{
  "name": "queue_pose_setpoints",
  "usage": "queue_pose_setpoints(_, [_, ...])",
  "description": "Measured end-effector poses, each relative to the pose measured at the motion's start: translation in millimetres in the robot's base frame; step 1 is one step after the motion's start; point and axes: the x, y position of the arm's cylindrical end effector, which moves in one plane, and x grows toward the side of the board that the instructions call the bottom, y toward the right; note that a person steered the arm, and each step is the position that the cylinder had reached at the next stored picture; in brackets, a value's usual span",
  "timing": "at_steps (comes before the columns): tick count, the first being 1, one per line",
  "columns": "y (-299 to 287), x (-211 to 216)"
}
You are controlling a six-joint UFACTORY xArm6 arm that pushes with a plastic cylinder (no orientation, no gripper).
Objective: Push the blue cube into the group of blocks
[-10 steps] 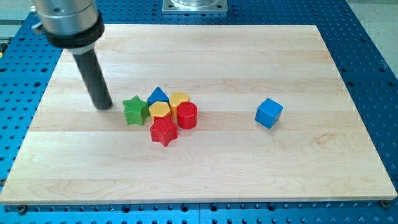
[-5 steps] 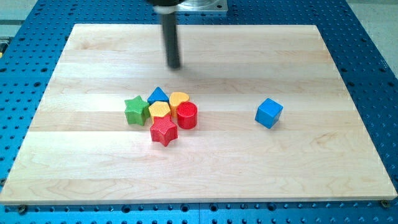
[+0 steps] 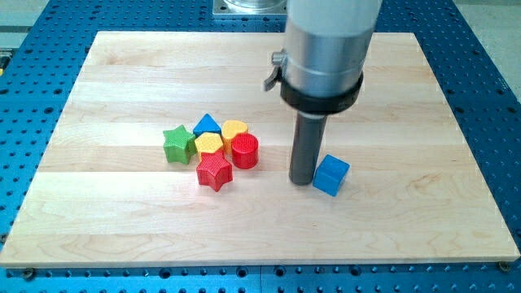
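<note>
The blue cube sits on the wooden board right of centre, turned a little. My tip stands just left of the cube, touching or nearly touching its left side. The group of blocks lies to the view's left of my tip: a green star, a blue triangle, a yellow heart, a yellow hexagon, a red cylinder and a red star. A gap of board separates the red cylinder from my tip.
The wooden board lies on a blue perforated table. The arm's grey housing hangs over the board's upper middle and hides part of it.
My tip has swung from the board's upper middle down to the blue cube's left side. The cube has shifted down and to the left and turned slightly. The group has not moved.
</note>
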Motion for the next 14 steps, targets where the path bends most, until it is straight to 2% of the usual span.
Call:
queue_pose_setpoints(1, [32, -33])
queue_pose_setpoints(2, [81, -23])
queue_pose_setpoints(3, [83, 14])
queue_pose_setpoints(4, [111, 42])
queue_pose_setpoints(5, [92, 63])
queue_pose_setpoints(6, [4, 63])
queue_pose_setpoints(7, [60, 43])
queue_pose_setpoints(8, [72, 10])
queue_pose_setpoints(9, [-27, 26])
queue_pose_setpoints(10, [-31, 60])
queue_pose_setpoints(12, [-114, 74])
queue_pose_setpoints(13, [-102, 98])
queue_pose_setpoints(14, [-133, 98])
